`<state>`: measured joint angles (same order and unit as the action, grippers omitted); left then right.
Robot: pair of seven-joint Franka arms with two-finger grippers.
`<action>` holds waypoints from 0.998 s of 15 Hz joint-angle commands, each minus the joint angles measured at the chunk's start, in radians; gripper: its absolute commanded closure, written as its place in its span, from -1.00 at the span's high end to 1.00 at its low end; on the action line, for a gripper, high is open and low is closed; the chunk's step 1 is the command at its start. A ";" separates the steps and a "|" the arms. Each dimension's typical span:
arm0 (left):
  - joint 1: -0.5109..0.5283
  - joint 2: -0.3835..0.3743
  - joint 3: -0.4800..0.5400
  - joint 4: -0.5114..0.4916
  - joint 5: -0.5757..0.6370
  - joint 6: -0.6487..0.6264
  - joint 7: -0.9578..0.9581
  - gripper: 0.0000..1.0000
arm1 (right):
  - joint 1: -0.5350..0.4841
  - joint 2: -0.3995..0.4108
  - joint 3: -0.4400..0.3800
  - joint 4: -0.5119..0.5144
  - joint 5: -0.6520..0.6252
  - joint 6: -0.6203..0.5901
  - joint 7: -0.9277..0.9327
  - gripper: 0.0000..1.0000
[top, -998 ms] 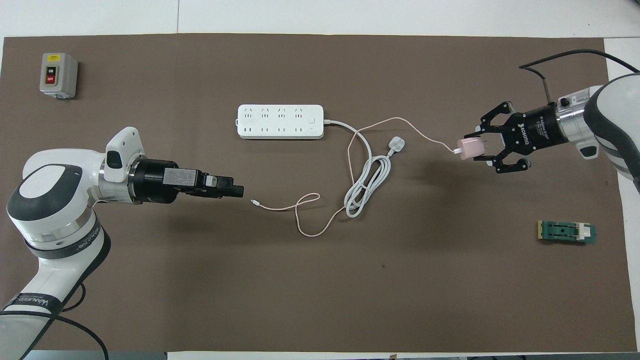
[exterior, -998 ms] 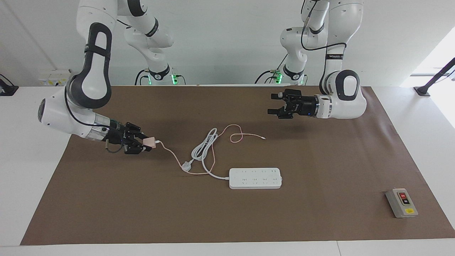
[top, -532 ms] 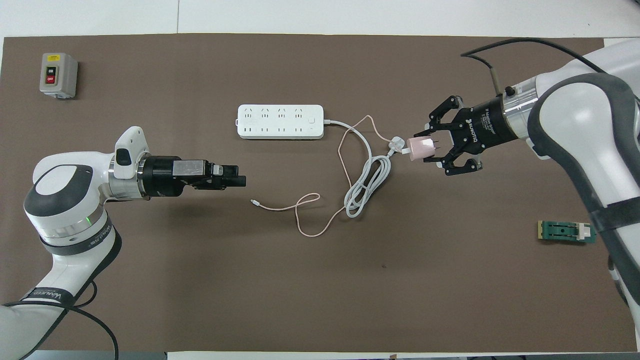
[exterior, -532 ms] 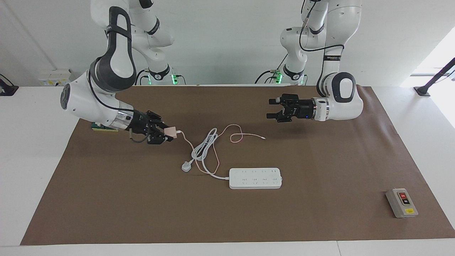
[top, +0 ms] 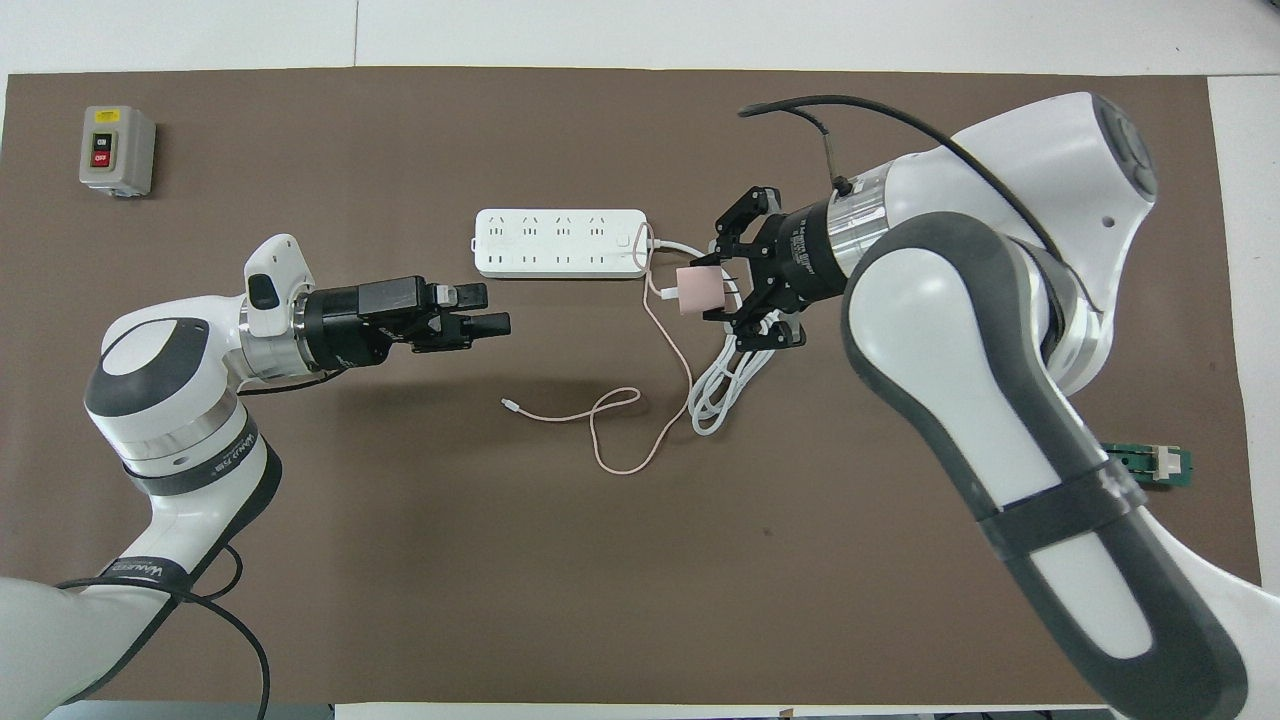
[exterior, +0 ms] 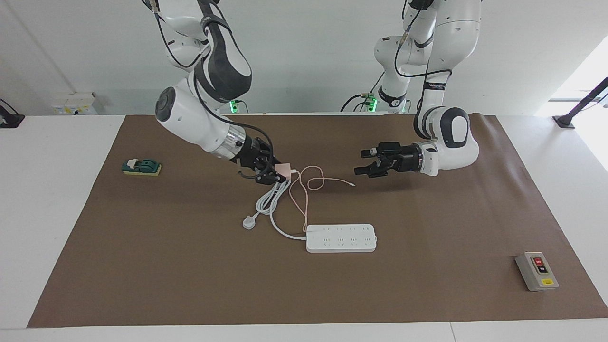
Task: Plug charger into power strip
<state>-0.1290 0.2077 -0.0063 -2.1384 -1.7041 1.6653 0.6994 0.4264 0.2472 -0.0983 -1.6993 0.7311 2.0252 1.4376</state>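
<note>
- Your right tool (exterior: 274, 172) (top: 718, 290) is clamped on the charger (exterior: 284, 169) (top: 697, 290), fingers closed on two of the pink cube's sides.
- It holds the charger in the air, over the white cord bundle (exterior: 270, 199) (top: 722, 390), near the cord end of the power strip (exterior: 341, 238) (top: 560, 242) but clear of it.
- The charger is not in any socket; it sits apart from the strip in both views.
- The charger's thin pink cable (exterior: 304, 204) (top: 668, 345) hangs from the cube, crosses the white cord, loops on the desk (exterior: 427, 294) (top: 400, 560), and ends in a small free connector (exterior: 352, 184) (top: 508, 404).
- The power strip lies flat, sockets up, mid-desk, farther from the robots than the cord bundle.
- Its thick white cord runs from the end nearest the right arm to a coil; the white plug (exterior: 248, 222) lies on the desk beside the coil.
- Your left tool (exterior: 365, 162) (top: 482, 310) hangs above the desk, holding nothing, fingers wide apart. It's over bare mat toward the left arm's end, near the pink cable's free connector, not touching it.
- A grey switch box (exterior: 536, 270) (top: 117, 150) sits at the left arm's end, well apart from the strip.
- A small green part (exterior: 141, 166) (top: 1150, 463) sits at the right arm's end, half hidden by the right arm from overhead.
</note>
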 commanded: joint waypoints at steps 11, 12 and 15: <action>-0.093 0.032 0.017 0.037 -0.081 0.086 -0.004 1.00 | 0.167 0.017 -0.004 0.003 0.024 0.136 0.148 -1.00; -0.095 0.033 0.017 0.037 -0.081 0.086 0.000 1.00 | 0.167 0.017 -0.004 0.003 0.024 0.138 0.155 -1.00; -0.106 0.045 0.017 0.040 -0.081 0.085 0.018 1.00 | 0.173 0.017 -0.004 0.004 0.024 0.138 0.158 -1.00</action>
<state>-0.2065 0.2290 -0.0035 -2.1214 -1.7649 1.7377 0.7020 0.5957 0.2602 -0.0991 -1.6997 0.7312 2.1468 1.5815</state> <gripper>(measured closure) 0.000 0.493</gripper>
